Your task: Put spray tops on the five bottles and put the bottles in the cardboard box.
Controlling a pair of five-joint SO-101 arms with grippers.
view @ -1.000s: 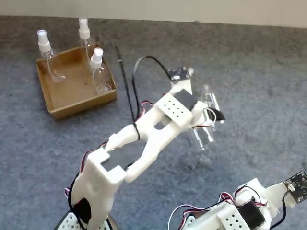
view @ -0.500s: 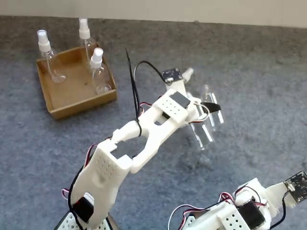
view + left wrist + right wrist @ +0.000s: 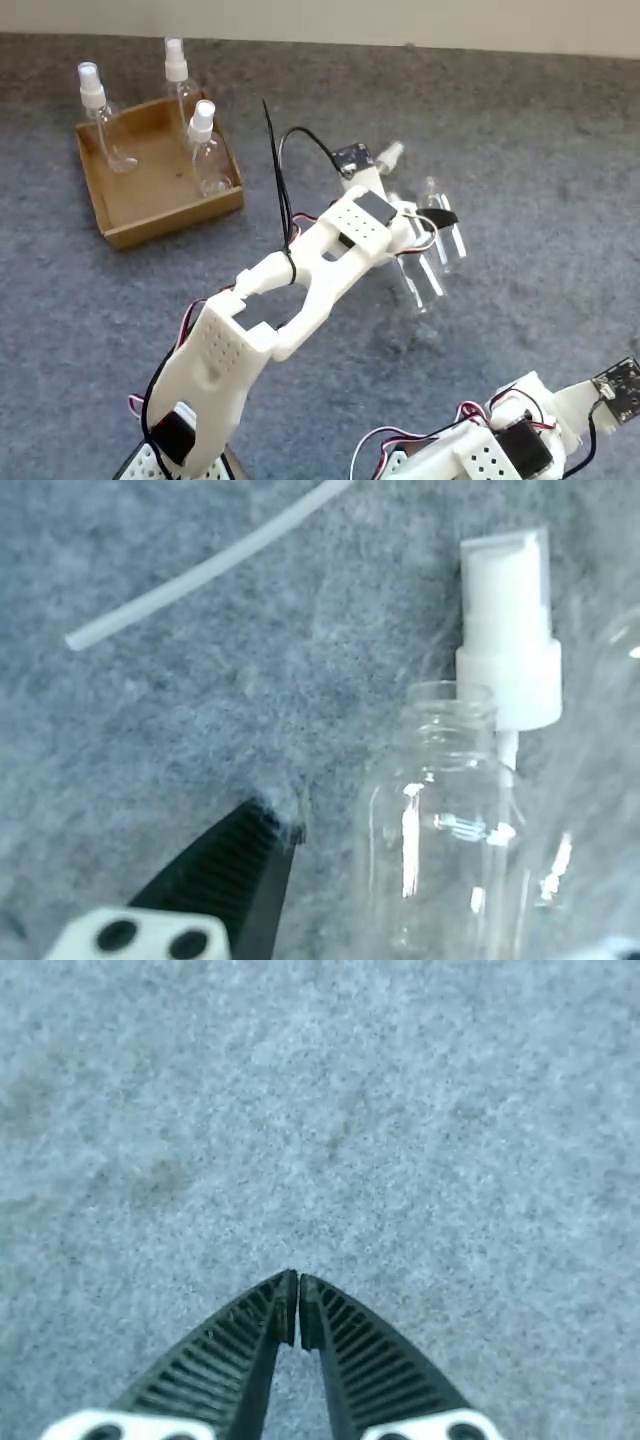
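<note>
Three capped bottles (image 3: 205, 150) sit in the cardboard box (image 3: 170, 215); left gripper (image 3: 437, 222) just swung a bit closer, jaws spread beside an uncapped bottle (image 3: 430, 820) and loose spray top (image 3: 508, 630), so capping looks next; right gripper (image 3: 298, 1305) pressed together over carpet (image 3: 400, 1110)

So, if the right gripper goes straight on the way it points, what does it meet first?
The right gripper, jaws shut, points at bare grey carpet; nothing else lies in that line, so it would probably meet the carpet first. How far off is unclear.
</note>
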